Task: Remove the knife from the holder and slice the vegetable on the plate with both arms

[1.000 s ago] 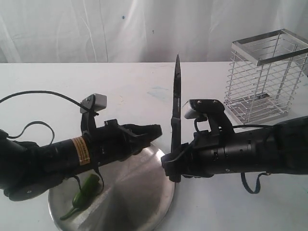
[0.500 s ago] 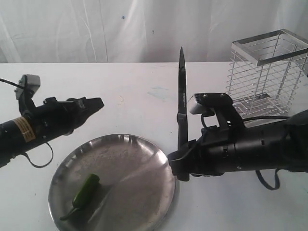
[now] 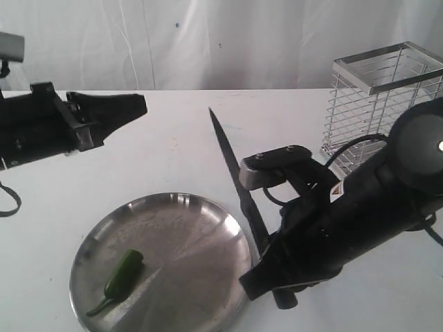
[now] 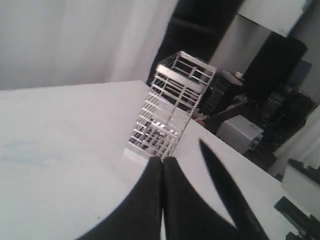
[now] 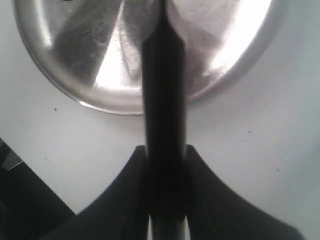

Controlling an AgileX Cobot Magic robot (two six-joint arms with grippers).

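Note:
My right gripper (image 3: pixel 273 273) is shut on the handle of the knife (image 3: pixel 235 180), just off the right rim of the plate (image 3: pixel 208 277). The dark blade slants up and to the left, its tip high over the table. In the right wrist view the knife (image 5: pixel 164 100) runs out between my fingers over the plate (image 5: pixel 100 60). The green vegetable (image 3: pixel 121 274) lies whole on the plate's left part. My left gripper (image 3: pixel 142 105) is shut and empty, raised at the far left, well above and behind the plate. The chrome wire holder (image 3: pixel 381 107) stands empty at the back right; it also shows as the holder (image 4: pixel 170 112) in the left wrist view.
The white table (image 3: pixel 187 138) runs back to a white curtain (image 3: pixel 208 34). In the left wrist view dark equipment and boxes (image 4: pixel 240 130) stand beyond the table's edge, behind the holder.
My left arm has pulled back up and to the left, away from the plate. My right arm has swung round and come nearer the camera, tilting the knife from upright to a leftward slant.

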